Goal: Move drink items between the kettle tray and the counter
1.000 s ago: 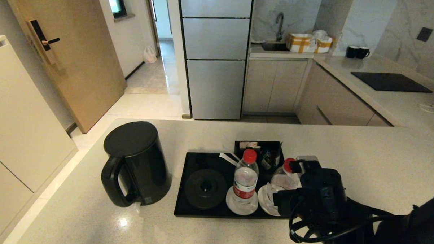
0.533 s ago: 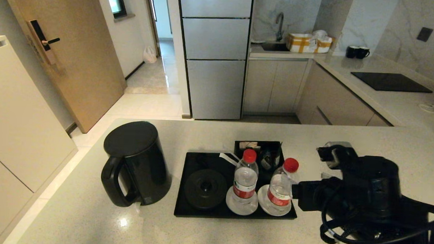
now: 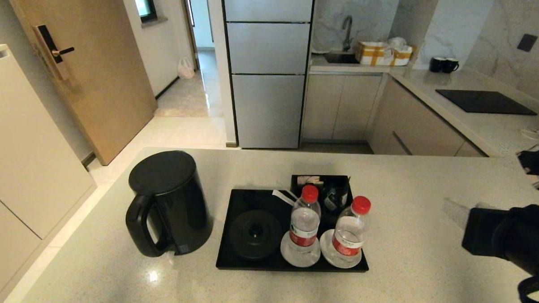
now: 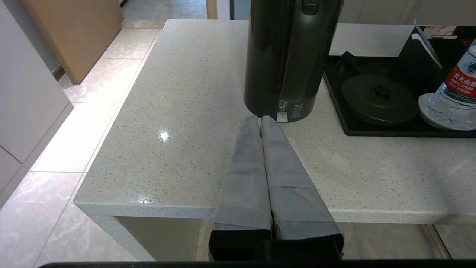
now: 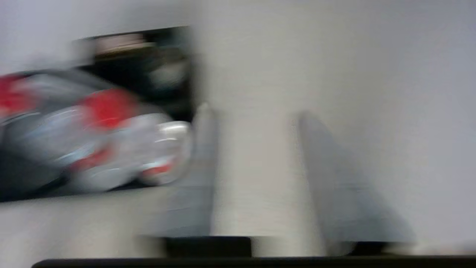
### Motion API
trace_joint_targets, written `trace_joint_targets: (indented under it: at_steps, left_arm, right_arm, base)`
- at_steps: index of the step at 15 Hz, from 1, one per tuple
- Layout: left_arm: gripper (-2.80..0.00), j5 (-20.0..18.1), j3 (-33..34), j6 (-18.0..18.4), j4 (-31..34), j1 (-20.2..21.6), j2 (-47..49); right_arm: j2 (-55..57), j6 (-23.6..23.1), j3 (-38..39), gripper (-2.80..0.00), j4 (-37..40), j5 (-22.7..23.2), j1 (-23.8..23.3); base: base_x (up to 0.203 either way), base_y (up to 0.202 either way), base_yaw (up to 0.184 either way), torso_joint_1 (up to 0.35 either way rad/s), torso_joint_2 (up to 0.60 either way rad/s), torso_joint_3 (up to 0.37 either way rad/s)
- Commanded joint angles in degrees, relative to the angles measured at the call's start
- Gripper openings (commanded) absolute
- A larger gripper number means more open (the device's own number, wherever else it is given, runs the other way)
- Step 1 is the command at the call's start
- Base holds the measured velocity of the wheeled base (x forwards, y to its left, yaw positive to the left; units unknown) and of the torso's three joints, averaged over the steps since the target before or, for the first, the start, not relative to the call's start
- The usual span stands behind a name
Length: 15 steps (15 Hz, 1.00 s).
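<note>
The counter [image 3: 291, 291] is a wide, glossy, pale speckled stone slab, and beyond its far edge the room opens into a kitchen: a tall grey fridge [image 3: 265, 66], a sink [image 3: 340, 57] with a tap, two dark mugs [image 3: 443, 64] and a black hob [image 3: 484, 101] set into the side worktop. A wooden door [image 3: 84, 60] stands at the left, beside a tiled passage.

On the counter sits a black kettle [image 3: 169, 202] (off its base, just left of the tray). The kettle tray [image 3: 247, 263] lies beside it, flat and black, carrying the round kettle base [image 3: 254, 234] and two white coasters. Two water bottles stand upright, one on each coaster: the left bottle [image 3: 305, 224] and the right bottle [image 3: 351, 230], both with red caps. Behind them a small black compartment box [image 3: 324, 189] holds sachets too small to read.

The right gripper [image 5: 256, 171] hangs over bare counter well to the right of the tray; its fingers [image 5: 202, 167] are spread apart with nothing between them, and the bottles lie off to one side of them, not touched. The left gripper [image 4: 261, 120] rests near the counter's near edge, its fingers pressed together, tips just beside the kettle's foot.
</note>
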Motion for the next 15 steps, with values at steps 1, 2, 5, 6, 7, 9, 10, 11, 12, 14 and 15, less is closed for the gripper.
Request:
trace_joint_targets:
  at_steps: [1, 2, 5, 6, 7, 9, 10, 11, 12, 14, 15]
  left_arm:
    - [-2.8, 0.0, 0.1, 0.0, 0.0, 0.0, 0.0]
    - [-2.8, 0.0, 0.1, 0.0, 0.0, 0.0, 0.0]
    - [-2.8, 0.0, 0.1, 0.0, 0.0, 0.0, 0.1]
    - [-2.8, 0.0, 0.1, 0.0, 0.0, 0.0, 0.1]
    - [-2.8, 0.0, 0.1, 0.0, 0.0, 0.0, 0.0]
    - [-2.8, 0.0, 0.1, 0.0, 0.0, 0.0, 0.1]
    - [-2.8, 0.0, 0.1, 0.0, 0.0, 0.0, 0.1]
    - [-2.8, 0.0, 0.1, 0.0, 0.0, 0.0, 0.1]
    - [-2.8, 0.0, 0.1, 0.0, 0.0, 0.0, 0.1]
    - [-2.8, 0.0, 0.1, 0.0, 0.0, 0.0, 0.1]
    - [-2.8, 0.0, 0.1, 0.0, 0.0, 0.0, 0.1]
  right_arm:
    - [-4.1, 0.5, -2.7, -2.8, 5.9, -3.7, -6.6]
    - [-5.3, 0.8, -3.2, -2.8, 7.1, -5.4, -10.6]
    - [-15.2, 1.0, -3.2, -2.8, 12.2, -9.6, -22.9]
    - [-19.3, 1.1, -3.1, -2.8, 14.1, -10.6, -25.9]
    - [-23.4, 0.9, -3.0, -2.8, 16.2, -11.5, -28.6]
    - [-30.9, 0.7, -2.4, -2.8, 20.7, -12.7, -32.8]
    - [-35.5, 0.6, -1.5, -2.8, 23.2, -12.8, -34.6]
    - [-39.6, 0.4, 0.0, -2.8, 25.1, -12.7, -36.0]
    - [-43.6, 0.2, 2.2, -2.8, 26.6, -12.1, -36.9]
    - [-52.4, -2.2, 5.5, -2.8, 28.3, -7.9, -37.6]
    - [-57.2, -4.4, 8.2, -2.8, 28.8, -5.4, -37.6]
  base:
    - [0.0, 0.0, 0.0, 0.0, 0.0, 0.0]
    - [0.0, 0.0, 0.0, 0.0, 0.0, 0.0]
    - [0.0, 0.0, 0.0, 0.0, 0.0, 0.0]
    - [0.0, 0.0, 0.0, 0.0, 0.0, 0.0]
    - [0.0, 0.0, 0.0, 0.0, 0.0, 0.0]
    - [0.0, 0.0, 0.0, 0.0, 0.0, 0.0]
    - [0.0, 0.0, 0.0, 0.0, 0.0, 0.0]
    - [0.0, 0.0, 0.0, 0.0, 0.0, 0.0]
    - [0.0, 0.0, 0.0, 0.0, 0.0, 0.0]
    - [0.0, 0.0, 0.0, 0.0, 0.0, 0.0]
    - [0.0, 0.0, 0.0, 0.0, 0.0, 0.0]
